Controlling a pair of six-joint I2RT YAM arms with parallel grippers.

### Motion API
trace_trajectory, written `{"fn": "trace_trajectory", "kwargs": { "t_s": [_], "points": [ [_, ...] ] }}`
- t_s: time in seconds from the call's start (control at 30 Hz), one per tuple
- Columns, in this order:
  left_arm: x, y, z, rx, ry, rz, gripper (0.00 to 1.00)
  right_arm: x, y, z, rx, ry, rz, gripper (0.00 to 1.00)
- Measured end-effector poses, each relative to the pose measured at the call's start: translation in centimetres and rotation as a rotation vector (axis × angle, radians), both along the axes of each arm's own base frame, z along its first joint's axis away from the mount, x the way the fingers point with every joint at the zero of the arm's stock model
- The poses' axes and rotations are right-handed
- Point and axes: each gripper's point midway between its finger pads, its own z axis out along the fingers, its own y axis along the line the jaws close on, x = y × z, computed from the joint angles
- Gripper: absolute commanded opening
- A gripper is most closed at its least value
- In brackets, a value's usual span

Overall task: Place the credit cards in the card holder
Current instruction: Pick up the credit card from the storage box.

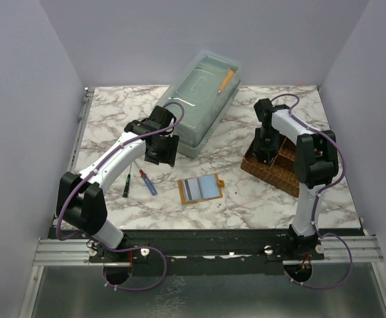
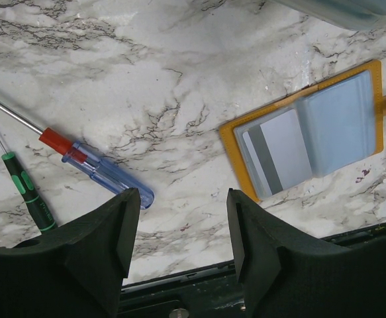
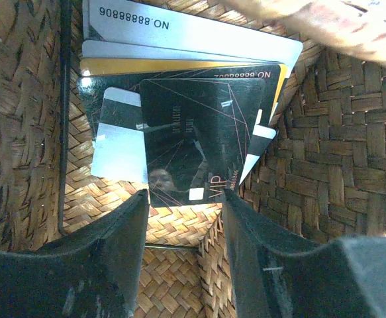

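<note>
The card holder (image 1: 201, 189) lies open on the marble table, orange-rimmed with grey and light-blue panels. In the left wrist view the card holder (image 2: 325, 126) has a grey striped card (image 2: 282, 156) in its left pocket. My left gripper (image 2: 183, 228) hovers open and empty, up-left of the holder in the top view (image 1: 161, 150). Several credit cards lie fanned in the woven tray: a black VIP card (image 3: 199, 132) on top, a yellow one (image 3: 179, 66) and a silver one (image 3: 193, 33) behind. My right gripper (image 3: 185, 218) reaches down into the tray, half open, its tips flanking the black card's near edge.
The brown woven divided tray (image 1: 292, 175) stands at the right, its walls (image 3: 338, 152) close around my right fingers. A clear lidded box (image 1: 199, 99) holding an orange tool sits at the back. A blue-handled screwdriver (image 2: 93, 169) and a green one (image 2: 27, 189) lie left of the holder.
</note>
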Motion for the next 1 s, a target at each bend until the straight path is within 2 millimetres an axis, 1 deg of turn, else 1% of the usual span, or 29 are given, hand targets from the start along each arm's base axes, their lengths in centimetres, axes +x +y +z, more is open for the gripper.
{"fn": "trace_trajectory", "kwargs": {
  "t_s": [0.17, 0.3, 0.43, 0.67, 1.0],
  "points": [
    [-0.03, 0.02, 0.0, 0.001, 0.0, -0.002, 0.61, -0.73, 0.39, 0.15, -0.005, -0.006, 0.02, 0.52],
    [-0.04, 0.03, 0.02, 0.0, -0.001, -0.002, 0.61, -0.82, 0.84, 0.26, -0.01, -0.022, 0.042, 0.54],
    [-0.04, 0.05, 0.09, 0.0, -0.003, -0.002, 0.61, -1.06, 0.76, -0.03, -0.031, -0.021, 0.046, 0.54],
    [-0.05, 0.05, 0.08, 0.0, -0.003, -0.002, 0.61, -0.92, 0.14, -0.13, -0.087, -0.039, 0.03, 0.53],
    [-0.24, 0.15, -0.14, 0.002, 0.003, -0.002, 0.61, -0.67, 0.47, -0.42, -0.067, -0.072, 0.02, 0.57]
  ]
}}
